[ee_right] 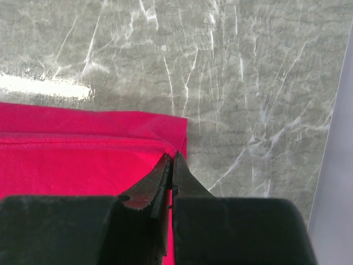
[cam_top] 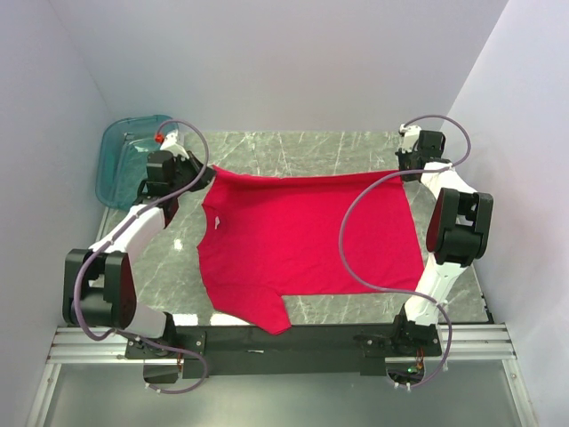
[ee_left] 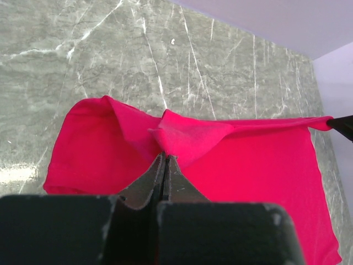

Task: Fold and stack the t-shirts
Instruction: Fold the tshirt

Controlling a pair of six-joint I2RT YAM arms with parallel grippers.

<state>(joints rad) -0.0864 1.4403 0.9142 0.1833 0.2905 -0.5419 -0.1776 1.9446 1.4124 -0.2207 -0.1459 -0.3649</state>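
Noted translucent teal tub [cam_top: 132, 160] at far-left table corner, just beside left arm. Found left gripper [ee_left: 165, 157] clenched, fingers [ee_left: 150, 183] pressed together with no gap, pinching a raised fold at far-left corner of red t-shirt [cam_top: 302, 240]. Saw cloth puckered around that pinch in left wrist view. Recorded shirt spread over grey marble tabletop [cam_top: 293, 147] between both arms, far edge drawn straight from one gripper to the other, small white neck label [cam_top: 216, 222] toward left side, one sleeve [cam_top: 267, 316] draped over near table edge. Found right gripper [ee_right: 172, 158] likewise clamped tight, tips meeting on far-right corner of hem.
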